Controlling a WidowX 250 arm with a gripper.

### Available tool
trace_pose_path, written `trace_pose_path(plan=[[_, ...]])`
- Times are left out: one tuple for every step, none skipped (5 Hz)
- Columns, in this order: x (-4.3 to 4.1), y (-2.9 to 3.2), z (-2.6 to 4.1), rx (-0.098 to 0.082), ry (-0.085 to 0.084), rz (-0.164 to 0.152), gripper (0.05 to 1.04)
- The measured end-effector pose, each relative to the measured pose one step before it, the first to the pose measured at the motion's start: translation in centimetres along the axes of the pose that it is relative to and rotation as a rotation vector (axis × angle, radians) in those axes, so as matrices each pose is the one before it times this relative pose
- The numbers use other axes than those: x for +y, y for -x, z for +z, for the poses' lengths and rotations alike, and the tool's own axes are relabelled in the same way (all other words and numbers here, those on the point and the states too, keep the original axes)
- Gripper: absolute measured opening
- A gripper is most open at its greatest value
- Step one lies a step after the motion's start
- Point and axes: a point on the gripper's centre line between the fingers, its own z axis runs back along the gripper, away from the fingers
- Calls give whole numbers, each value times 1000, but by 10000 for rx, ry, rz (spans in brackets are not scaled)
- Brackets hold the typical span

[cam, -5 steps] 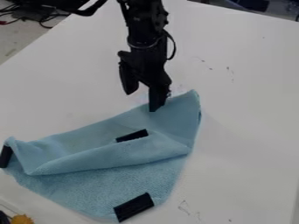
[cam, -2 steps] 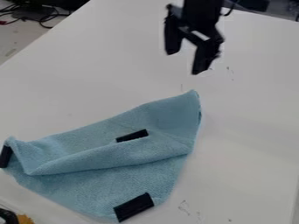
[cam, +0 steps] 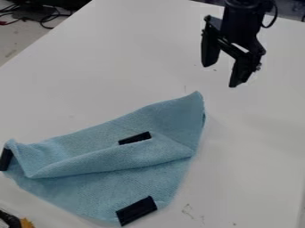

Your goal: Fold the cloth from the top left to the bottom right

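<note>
My gripper (cam: 220,75) hangs open over the upper right of the table, above and to the right of the cloth, with nothing between its fingers. The light blue cloth (cam: 107,191) lies at the lower left, partly folded over itself, with a raised ridge across its middle. Black patches show on it: one near the middle (cam: 134,138), one at the bottom corner (cam: 137,210) and one at the left corner (cam: 6,159). A pointed corner of the cloth is at its upper right.
The white table (cam: 256,156) spreads around the cloth. Dark cables (cam: 42,18) lie beyond its edge at the top left. A black and orange object (cam: 25,222) is at the bottom left corner.
My gripper has risen off the cloth's upper edge and moved right, away from it. The cloth has stayed in place. The object at the bottom left has shifted slightly.
</note>
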Motion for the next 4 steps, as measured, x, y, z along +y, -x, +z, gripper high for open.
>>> trace_pose_path(plan=[[1077, -283, -2406, -70, 291, 339, 1000], [697, -306, -435, -324, 94, 156, 1001], [527, 1098, -1278, 289, 159, 294, 1000], [370, 1226, -1241, 76, 216, 245, 1001]])
